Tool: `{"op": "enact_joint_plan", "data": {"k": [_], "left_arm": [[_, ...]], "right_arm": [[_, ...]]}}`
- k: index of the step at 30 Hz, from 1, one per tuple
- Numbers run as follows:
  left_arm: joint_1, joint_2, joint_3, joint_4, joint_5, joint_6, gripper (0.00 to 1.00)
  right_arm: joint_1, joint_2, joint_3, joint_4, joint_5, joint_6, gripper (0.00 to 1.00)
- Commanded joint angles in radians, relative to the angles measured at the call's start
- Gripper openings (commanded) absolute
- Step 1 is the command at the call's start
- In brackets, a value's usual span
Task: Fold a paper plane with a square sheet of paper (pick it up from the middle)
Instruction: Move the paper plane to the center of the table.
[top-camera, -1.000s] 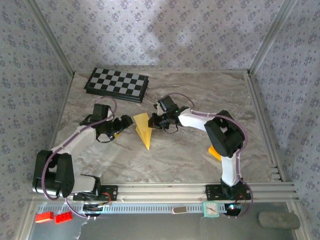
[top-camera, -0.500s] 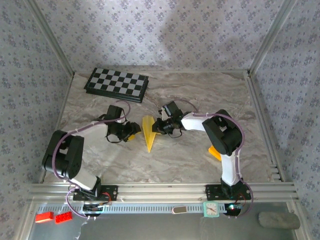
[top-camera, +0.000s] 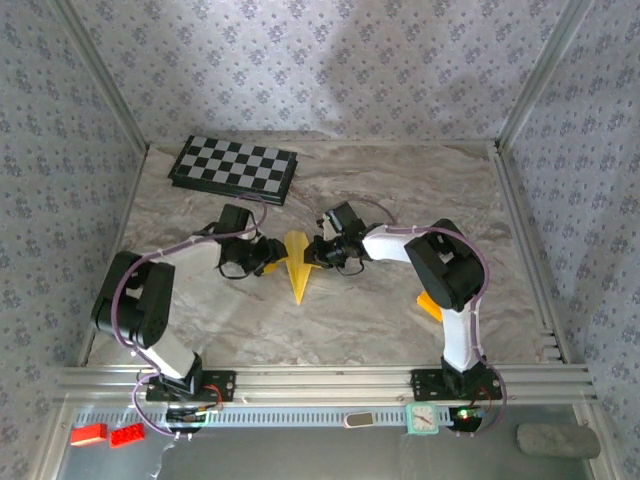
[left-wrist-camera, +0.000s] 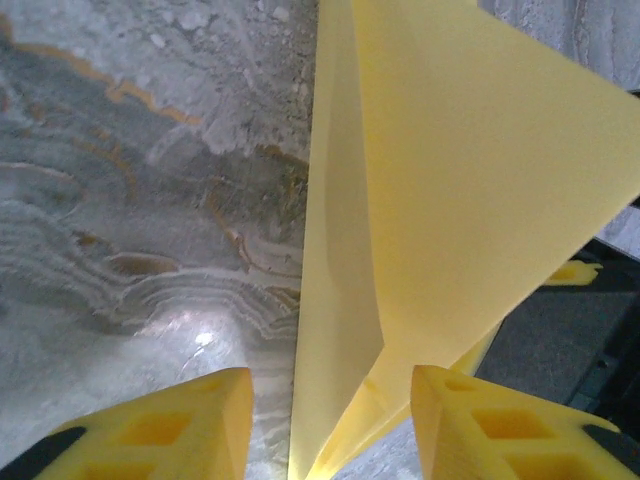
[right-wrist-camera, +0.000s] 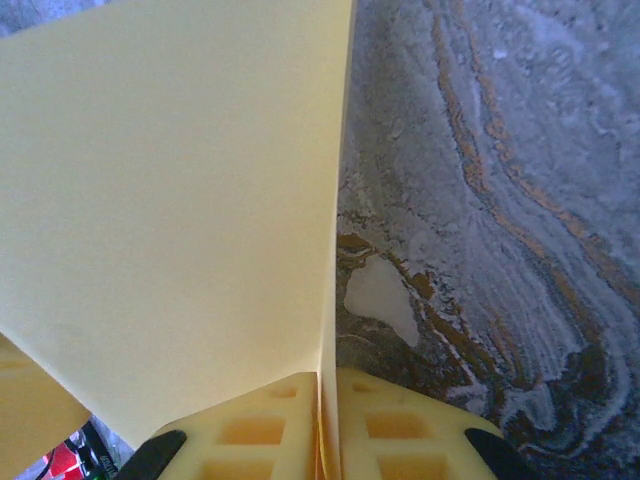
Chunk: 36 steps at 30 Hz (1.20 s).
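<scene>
Here, in the middle of the overhead frame, we see the yellow paper plane (top-camera: 296, 275) on the marble table (top-camera: 420, 190), its nose pointing toward the bottom edge and a gripper on either side. The right gripper (right-wrist-camera: 325, 380) is slightly open around the paper's fold, the sheet loose between its fingers. The left gripper (left-wrist-camera: 328, 378) is partly closed and still closing, the plane's edge rising between its fingers (left-wrist-camera: 165, 435); whether it touches them we cannot quite tell. A checkerboard (top-camera: 233, 168) lies upper left.
</scene>
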Motion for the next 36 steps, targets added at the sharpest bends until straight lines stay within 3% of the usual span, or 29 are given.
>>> {"op": "enact_joint_plan", "data": {"k": [1, 12, 17, 24, 29, 36], "left_arm": [[-0.012, 0.038, 0.058, -0.044, -0.001, 0.009, 0.40], [-0.016, 0.103, 0.118, -0.127, -0.055, 0.034, 0.08], [-0.016, 0.106, 0.122, -0.134, -0.060, 0.043, 0.00], [-0.014, 0.107, 0.127, -0.147, -0.063, 0.054, 0.00], [-0.014, 0.103, 0.123, -0.158, -0.077, 0.052, 0.00], [-0.014, 0.038, 0.055, -0.151, -0.119, -0.008, 0.03]], "right_arm": [[-0.003, 0.005, 0.006, -0.002, -0.019, 0.000, 0.13], [-0.007, -0.017, 0.008, -0.023, -0.016, -0.008, 0.17], [-0.015, -0.034, -0.001, -0.024, -0.020, -0.009, 0.20], [-0.030, -0.052, -0.013, -0.012, -0.034, -0.011, 0.22], [-0.034, -0.052, -0.019, -0.025, -0.005, -0.009, 0.09], [-0.034, -0.072, -0.054, -0.032, 0.052, 0.000, 0.06]]}}
